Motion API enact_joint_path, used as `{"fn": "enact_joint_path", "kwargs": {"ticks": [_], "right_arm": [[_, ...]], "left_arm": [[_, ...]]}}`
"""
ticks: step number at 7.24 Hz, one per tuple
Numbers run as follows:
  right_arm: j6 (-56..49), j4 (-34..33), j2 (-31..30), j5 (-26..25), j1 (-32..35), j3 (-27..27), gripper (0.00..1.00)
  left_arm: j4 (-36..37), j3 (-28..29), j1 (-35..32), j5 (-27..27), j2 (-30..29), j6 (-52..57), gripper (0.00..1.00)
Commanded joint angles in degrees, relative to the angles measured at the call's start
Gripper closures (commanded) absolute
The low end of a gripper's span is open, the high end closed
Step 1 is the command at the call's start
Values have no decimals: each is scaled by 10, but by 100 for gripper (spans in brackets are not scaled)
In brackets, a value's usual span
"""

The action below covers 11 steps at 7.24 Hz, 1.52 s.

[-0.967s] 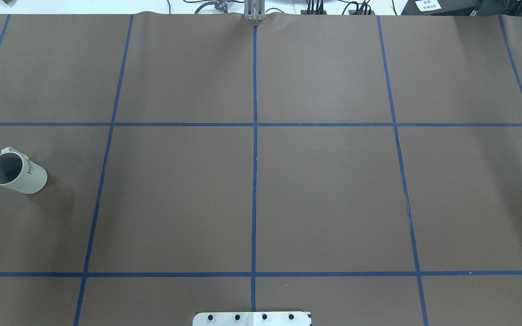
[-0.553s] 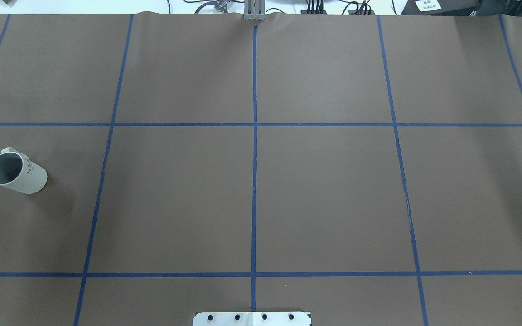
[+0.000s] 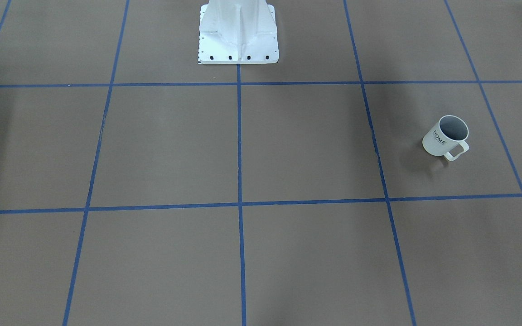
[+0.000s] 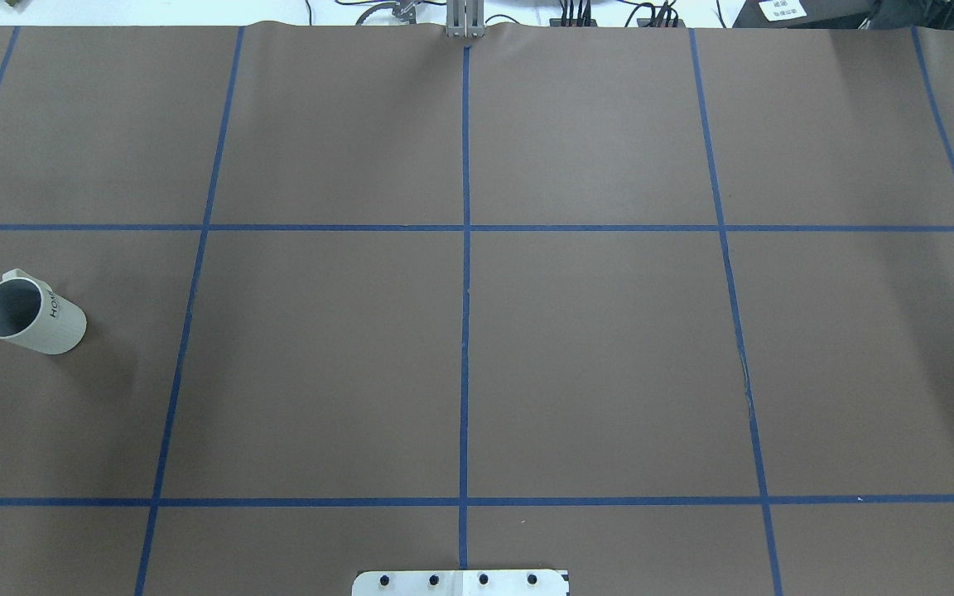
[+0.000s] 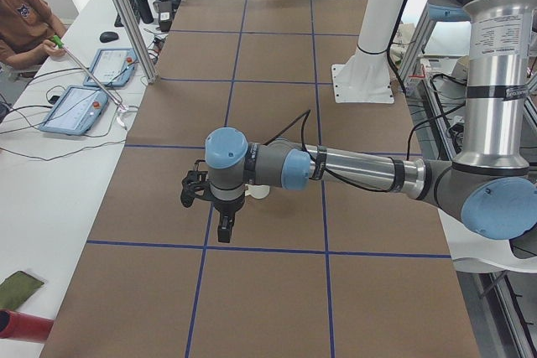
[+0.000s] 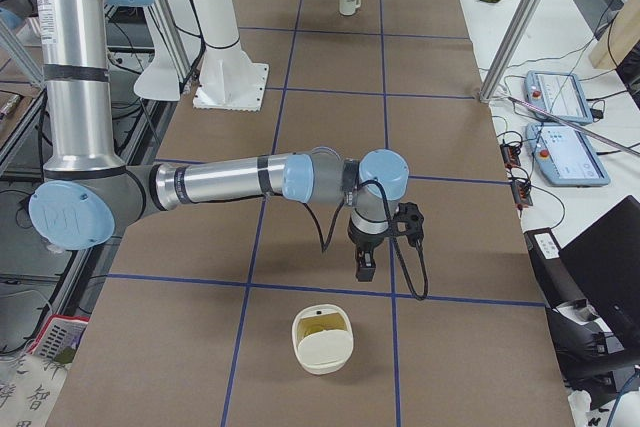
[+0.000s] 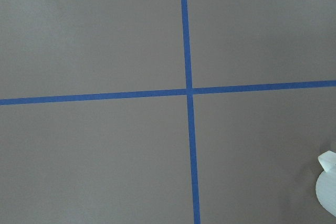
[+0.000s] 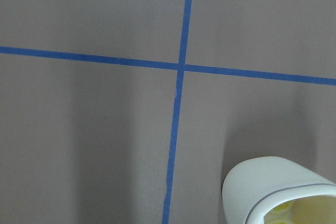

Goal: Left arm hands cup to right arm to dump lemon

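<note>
Exterior left, unlike overhead, shows the left arm [image 5: 361,175] above the cup [image 4: 32,316]

the cup [image 4: 30,319] stands upright on the bench [image 4: 593,348] near my left end, well out to the side of my base [image 4: 460,583], its handle turned away from me. my left arm [image 5: 352,172] reaches over that end and my left fingers [image 5: 225,228] hang above the bench, close beside the cup. at the opposite end a container [image 6: 322,352] sits on the bench with small pieces [image 8: 281,209] in it, my right fingers [image 6: 365,265] above the bench near it, apart.
</note>
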Motion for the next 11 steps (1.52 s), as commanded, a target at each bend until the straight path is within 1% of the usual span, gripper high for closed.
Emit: {"fn": "enact_joint_path", "kwargs": {"ticks": [1,8,9,11], "right_arm": [[6,30,-5,0,-3,-26,0],[9,31,-4,1,-6,-21,0],[9,31,-4,1,-6,-20,0],[9,31,-4,2,-6,-21,0]], "left_arm": [[-1,3,0,0,0,0,0],[-3,2,0,-5,6,-5,0],[-3,3,0,0,20,-3,0],[2,-4,0,-5,12,-6,0]]}}
